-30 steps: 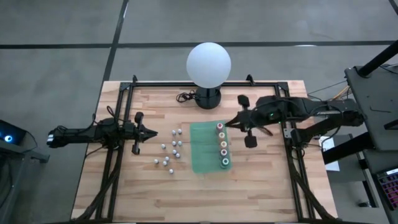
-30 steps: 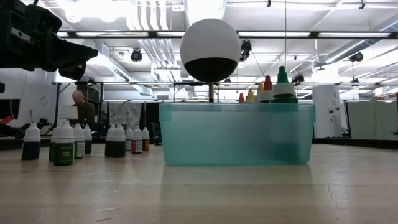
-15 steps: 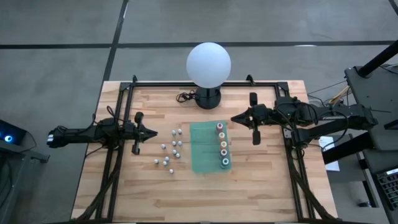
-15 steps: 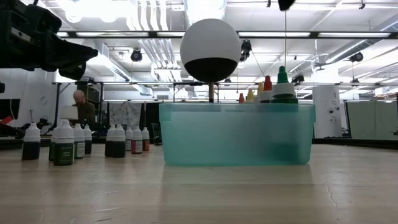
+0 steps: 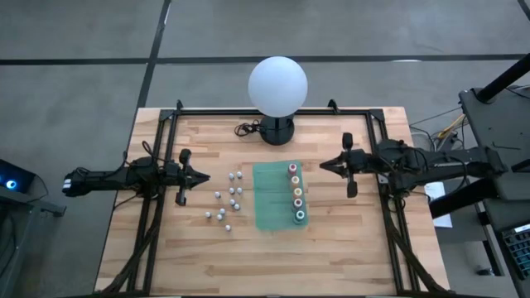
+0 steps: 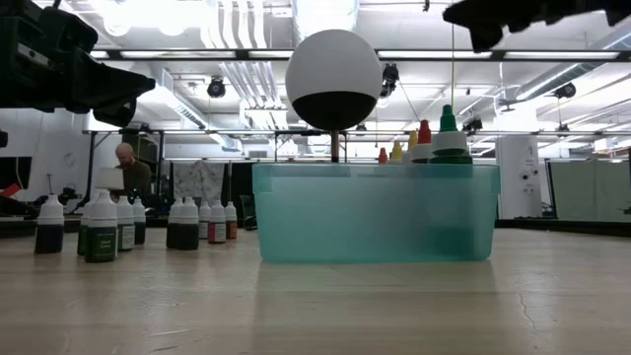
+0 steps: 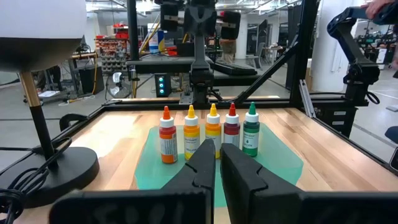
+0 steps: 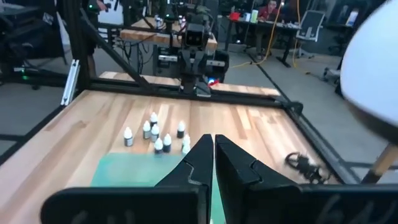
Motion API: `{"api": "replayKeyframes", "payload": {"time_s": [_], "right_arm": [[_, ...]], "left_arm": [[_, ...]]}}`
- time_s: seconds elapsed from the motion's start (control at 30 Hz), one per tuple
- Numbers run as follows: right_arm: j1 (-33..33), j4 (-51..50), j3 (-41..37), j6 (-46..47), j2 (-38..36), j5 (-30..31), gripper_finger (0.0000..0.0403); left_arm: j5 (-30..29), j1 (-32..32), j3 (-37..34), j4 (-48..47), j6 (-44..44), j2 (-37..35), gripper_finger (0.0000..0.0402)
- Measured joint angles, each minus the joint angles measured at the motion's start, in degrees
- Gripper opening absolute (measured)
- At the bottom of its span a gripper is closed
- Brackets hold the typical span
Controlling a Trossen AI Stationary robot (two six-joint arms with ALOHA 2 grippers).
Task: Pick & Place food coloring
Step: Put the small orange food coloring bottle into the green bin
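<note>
Five food coloring bottles with coloured tops [image 5: 296, 193] stand in a row at a green see-through box; the left wrist view shows them upright [image 7: 212, 129]. Several smaller white-capped bottles [image 5: 224, 201] stand in a loose cluster on the wood left of the box, also seen in the right wrist view [image 8: 155, 137]. My left gripper [image 5: 206, 175] waits shut at the table's left, pointing level at the cluster. My right gripper [image 5: 322, 165] hovers shut, right of the box, its fingers [image 8: 213, 155] pointing toward the bottles with nothing between them.
A white globe lamp [image 5: 277, 83] on a black base stands at the far edge's middle, its cord [image 5: 244, 129] coiled beside it. Black frame rails [image 5: 157, 207] run along both sides. Bare wood lies toward the near edge [image 5: 265, 265].
My right gripper has drawn back from the row of coloured bottles toward the table's right edge and come down, tipping closer to level; it stays shut and holds nothing. In the low view it has come into sight at the top right. The bottles have not moved.
</note>
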Motion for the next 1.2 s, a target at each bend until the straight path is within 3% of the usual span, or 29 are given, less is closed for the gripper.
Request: {"api": "replayKeyframes", "payload": {"time_s": [0.57,1.2], "right_arm": [[0.0,0.0,-17.5,-2.1,-13.8,0.0,0.0009],[0.1,1.7,-26.2,-2.0,-29.4,0.0,0.0009]], "left_arm": [[0.0,0.0,0.0,0.0,0.0,0.0,0.0],[0.0,0.0,0.0,0.0,0.0,0.0,0.0]]}}
